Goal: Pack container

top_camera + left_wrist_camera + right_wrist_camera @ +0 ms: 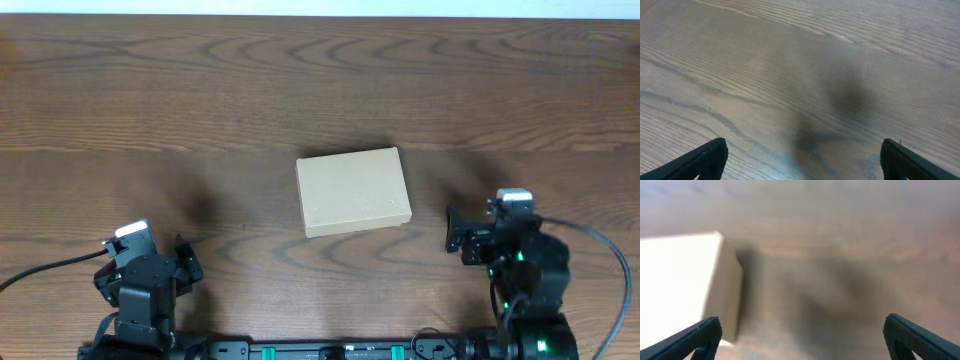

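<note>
The container [352,192] is a plain tan cardboard box with its lid down, lying at the middle of the wooden table. In the right wrist view the container [680,285] fills the left side, blurred, just ahead of the left fingertip. My right gripper [456,229] stands open a short way to the right of the box, with nothing between its fingers [700,337]. My left gripper [185,260] is open near the front left, well apart from the box. The left wrist view shows only bare wood between the wide-set fingers [705,160].
The wooden table [320,90] stretches bare behind and to both sides of the box. Both arm bases sit along the front edge, with a black cable [600,250] looping at the right arm.
</note>
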Robot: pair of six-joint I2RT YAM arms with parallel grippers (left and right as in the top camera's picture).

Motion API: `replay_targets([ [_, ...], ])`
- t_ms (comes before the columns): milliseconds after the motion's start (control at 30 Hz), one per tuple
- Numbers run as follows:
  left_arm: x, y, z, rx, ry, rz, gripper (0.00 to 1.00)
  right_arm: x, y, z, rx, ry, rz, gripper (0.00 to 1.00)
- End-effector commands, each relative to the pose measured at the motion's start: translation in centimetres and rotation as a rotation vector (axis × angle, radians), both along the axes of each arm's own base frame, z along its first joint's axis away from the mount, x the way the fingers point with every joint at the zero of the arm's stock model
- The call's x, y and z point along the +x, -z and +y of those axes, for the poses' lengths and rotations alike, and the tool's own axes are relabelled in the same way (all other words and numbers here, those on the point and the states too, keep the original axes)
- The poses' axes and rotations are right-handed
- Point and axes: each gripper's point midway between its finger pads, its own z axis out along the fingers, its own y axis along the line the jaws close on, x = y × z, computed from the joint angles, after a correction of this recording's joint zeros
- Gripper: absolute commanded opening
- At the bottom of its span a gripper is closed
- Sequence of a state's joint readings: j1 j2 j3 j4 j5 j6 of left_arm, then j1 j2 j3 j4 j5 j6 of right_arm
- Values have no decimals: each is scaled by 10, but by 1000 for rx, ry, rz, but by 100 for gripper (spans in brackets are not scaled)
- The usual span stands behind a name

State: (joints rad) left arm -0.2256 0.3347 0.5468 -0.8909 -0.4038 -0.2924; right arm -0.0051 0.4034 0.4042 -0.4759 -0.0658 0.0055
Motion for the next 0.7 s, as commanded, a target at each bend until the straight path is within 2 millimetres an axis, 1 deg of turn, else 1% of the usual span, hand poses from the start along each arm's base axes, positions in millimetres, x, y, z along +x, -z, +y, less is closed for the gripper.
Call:
replay_targets([
  [0,-1,-1,4,10,-23,-5,95,2,-14,5,-29,-27,-142,99],
  [67,-1,-1,4,9,-23,-5,95,8,-19,8,-33,-40,-237,99],
  [233,-1,-1,4,9,-23,-5,95,16,-14,17,-25,-71,-379,99],
  [333,-1,-1,4,9,-23,-5,95,17,-10,19,-59,-79,-405,99],
  [533,-1,-1,4,10,-23,-5,95,18,1,6,-89,-9,-382,99],
  [667,-1,-1,4,10,-23,-5,95,14,5,5,-99,-8,-393,99],
])
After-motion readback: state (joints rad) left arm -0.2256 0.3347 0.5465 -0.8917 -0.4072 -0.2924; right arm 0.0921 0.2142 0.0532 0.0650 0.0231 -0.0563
